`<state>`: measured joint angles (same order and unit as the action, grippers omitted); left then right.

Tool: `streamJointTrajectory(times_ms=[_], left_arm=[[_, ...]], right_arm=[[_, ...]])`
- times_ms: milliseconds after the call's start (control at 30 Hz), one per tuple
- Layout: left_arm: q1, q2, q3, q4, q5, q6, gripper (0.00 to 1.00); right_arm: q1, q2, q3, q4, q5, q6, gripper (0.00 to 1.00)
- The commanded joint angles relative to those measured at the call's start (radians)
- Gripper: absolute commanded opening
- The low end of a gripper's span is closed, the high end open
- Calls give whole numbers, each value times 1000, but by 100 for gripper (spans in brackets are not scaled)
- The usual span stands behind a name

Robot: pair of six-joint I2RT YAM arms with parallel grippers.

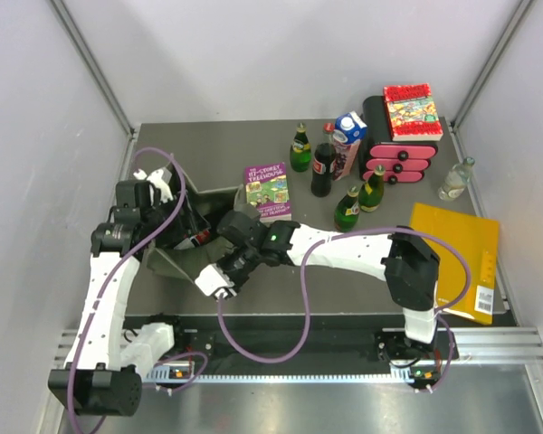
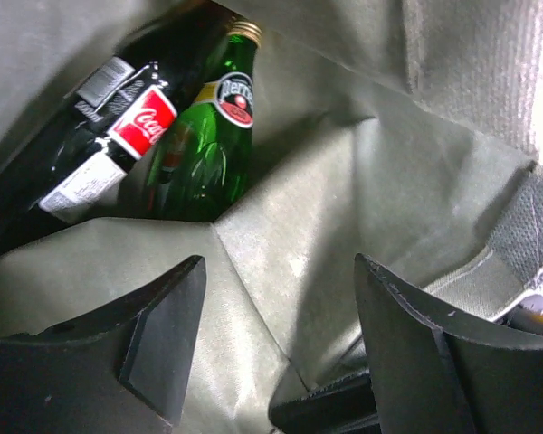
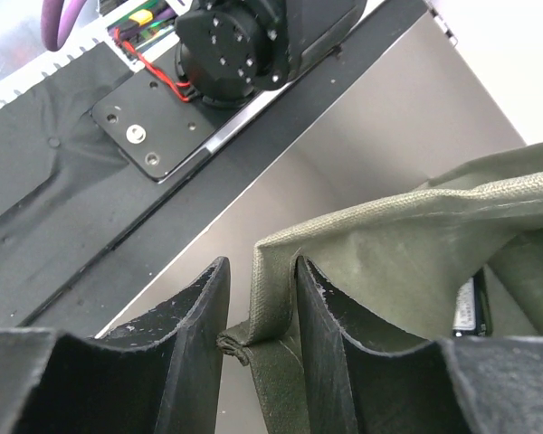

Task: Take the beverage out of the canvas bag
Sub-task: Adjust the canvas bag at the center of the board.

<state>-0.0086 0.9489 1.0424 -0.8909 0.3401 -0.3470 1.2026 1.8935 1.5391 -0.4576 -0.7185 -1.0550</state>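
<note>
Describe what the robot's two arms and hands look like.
Both the left arm and right arm have white links with black joint housings. A purple cable loops loosely along each. The left hand and right hand each end in two matte black, wedge-shaped fingers with lightly scuffed edges.
</note>
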Motion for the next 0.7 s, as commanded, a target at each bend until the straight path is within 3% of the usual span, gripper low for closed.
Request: streamJointTrajectory(times_ms=[0,467,667], left_arm=[[2,-50,-50,75,48,49,72],[2,-82,-64,176,37,108,74],[2,-61,-59,205,39,121,74]], right_arm=[[6,13,-45,-66,45,10,34],[-24,29,-1,-43,53,79,39],[-74,33,41,-27,19,162,49]])
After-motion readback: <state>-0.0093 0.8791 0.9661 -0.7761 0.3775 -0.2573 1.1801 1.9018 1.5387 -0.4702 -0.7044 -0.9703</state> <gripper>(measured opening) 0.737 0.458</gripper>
